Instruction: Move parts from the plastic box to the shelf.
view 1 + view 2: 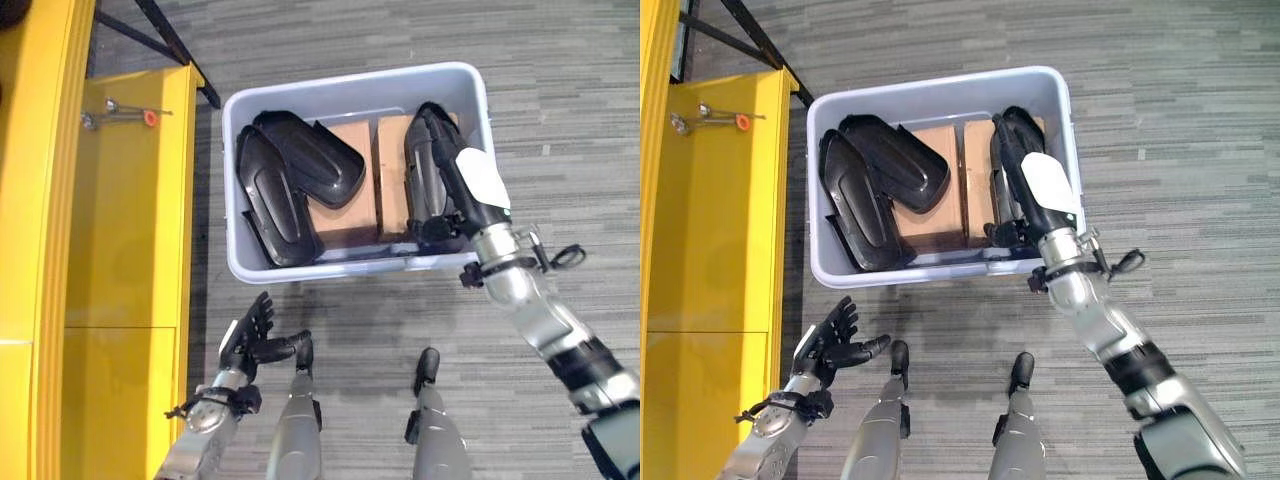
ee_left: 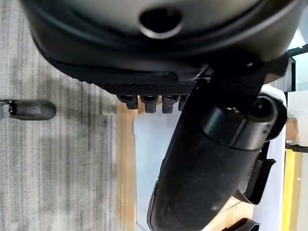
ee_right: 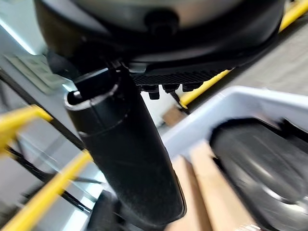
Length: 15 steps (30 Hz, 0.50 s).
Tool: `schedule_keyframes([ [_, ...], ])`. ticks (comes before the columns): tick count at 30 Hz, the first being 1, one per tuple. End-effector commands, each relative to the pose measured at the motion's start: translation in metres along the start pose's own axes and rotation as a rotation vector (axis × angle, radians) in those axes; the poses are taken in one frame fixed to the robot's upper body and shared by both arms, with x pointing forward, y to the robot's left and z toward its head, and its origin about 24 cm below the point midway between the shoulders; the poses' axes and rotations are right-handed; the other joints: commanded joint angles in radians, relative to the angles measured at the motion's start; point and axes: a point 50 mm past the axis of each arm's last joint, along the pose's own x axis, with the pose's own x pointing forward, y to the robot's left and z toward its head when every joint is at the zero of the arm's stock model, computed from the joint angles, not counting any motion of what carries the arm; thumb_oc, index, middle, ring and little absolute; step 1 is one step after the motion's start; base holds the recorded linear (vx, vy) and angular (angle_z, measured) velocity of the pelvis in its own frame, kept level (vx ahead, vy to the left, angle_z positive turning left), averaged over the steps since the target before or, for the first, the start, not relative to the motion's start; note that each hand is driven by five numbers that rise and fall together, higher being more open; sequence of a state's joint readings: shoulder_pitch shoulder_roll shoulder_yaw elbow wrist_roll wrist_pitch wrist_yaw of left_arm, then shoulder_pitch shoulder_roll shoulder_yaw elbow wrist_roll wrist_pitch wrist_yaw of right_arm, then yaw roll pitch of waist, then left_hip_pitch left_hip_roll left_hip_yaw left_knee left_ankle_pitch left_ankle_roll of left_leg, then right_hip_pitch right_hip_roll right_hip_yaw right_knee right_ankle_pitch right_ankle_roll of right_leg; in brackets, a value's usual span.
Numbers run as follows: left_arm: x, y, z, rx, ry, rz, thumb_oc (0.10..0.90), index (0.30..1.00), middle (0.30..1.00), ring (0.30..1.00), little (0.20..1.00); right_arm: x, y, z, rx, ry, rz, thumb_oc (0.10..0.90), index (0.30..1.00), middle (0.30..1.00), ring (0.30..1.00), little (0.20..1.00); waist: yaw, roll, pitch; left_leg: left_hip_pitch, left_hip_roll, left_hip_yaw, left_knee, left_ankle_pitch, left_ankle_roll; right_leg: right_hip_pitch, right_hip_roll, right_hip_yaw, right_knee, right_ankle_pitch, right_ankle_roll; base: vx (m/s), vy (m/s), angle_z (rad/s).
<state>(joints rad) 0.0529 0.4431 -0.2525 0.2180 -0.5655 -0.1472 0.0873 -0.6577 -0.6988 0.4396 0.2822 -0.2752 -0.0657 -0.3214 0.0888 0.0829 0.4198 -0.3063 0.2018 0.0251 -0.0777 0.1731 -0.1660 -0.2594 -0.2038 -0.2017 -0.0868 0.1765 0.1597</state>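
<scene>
Far left: one yellow metal shelf (image 1: 130,250), flat top surface; near its back edge one small silver tool with an orange-red tip (image 1: 125,113), lying flat; behind the shelf, dark frame bars (image 1: 165,40) cross the grey striped carpet floor (image 1: 560,90); left hand (image 1: 252,338) hangs low beside the shelf, just in front of the box's near wall, not touching it, fingers straight and spread, thumb out to the side, holding nothing; centre: one pale grey rectangular plastic box (image 1: 455,75) on the floor, just beside the shelf; contents, counted: three black moulded plastic parts and two brown cardboard blocks; left half of the box: two of the parts, elongated shells with rounded ends, overlapping; the lower left part (image 1: 268,205) leans against the left wall, the upper part (image 1: 312,158) lies across it and partly over the left cardboard block (image 1: 345,215); right cardboard block (image 1: 392,185) sits just beside the first, touching or nearly so; right side: third black part (image 1: 425,150) stands along the right wall, partly over the right block; right hand (image 1: 460,190), white cover on its back, reaches into the box from the near right corner and lies on that third part; cannot tell whether its fingers are curled round the part or flat on it; all three parts are in the box.
</scene>
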Motion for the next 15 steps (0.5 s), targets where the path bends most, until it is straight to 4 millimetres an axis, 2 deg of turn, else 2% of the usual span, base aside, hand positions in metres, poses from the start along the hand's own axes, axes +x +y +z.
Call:
schedule_keyframes([
  [1, -0.002, 0.001, 0.027, 0.040, -0.152, -0.008, 0.900, 1.000, 1.000, 1.000, 1.000, 0.031, -0.040, 0.040, -0.071, -0.200, -0.197, 0.900, 1.000, 1.000, 1.000, 1.000, 0.011, -0.029, -0.034, 0.049, 0.035, 0.003, 0.003, 0.014, -0.021, -0.066, -0.070, -0.014, 0.149, -0.058, 0.025, -0.04, -0.014, 0.01],
  [8, 0.004, -0.002, 0.033, 0.037, -0.179, 0.003, 0.900, 1.000, 1.000, 1.000, 1.000, 0.044, -0.053, 0.033, -0.131, -0.147, -0.256, 0.900, 1.000, 1.000, 1.000, 1.000, 0.022, -0.025, 0.001, 0.010, 0.035, -0.003, 0.004, 0.024, -0.026, -0.099, -0.075, -0.025, 0.157, -0.052, 0.025, -0.01, -0.009, 0.01],
  [15, 0.008, -0.005, 0.037, 0.036, -0.197, 0.010, 0.900, 1.000, 1.000, 1.000, 1.000, 0.045, -0.055, 0.025, -0.153, -0.107, -0.282, 0.900, 1.000, 1.000, 1.000, 1.000, 0.023, -0.025, 0.018, -0.007, 0.035, -0.002, 0.003, 0.027, -0.027, -0.118, -0.075, -0.025, 0.161, -0.048, 0.024, 0.00, 0.000, 0.00],
])
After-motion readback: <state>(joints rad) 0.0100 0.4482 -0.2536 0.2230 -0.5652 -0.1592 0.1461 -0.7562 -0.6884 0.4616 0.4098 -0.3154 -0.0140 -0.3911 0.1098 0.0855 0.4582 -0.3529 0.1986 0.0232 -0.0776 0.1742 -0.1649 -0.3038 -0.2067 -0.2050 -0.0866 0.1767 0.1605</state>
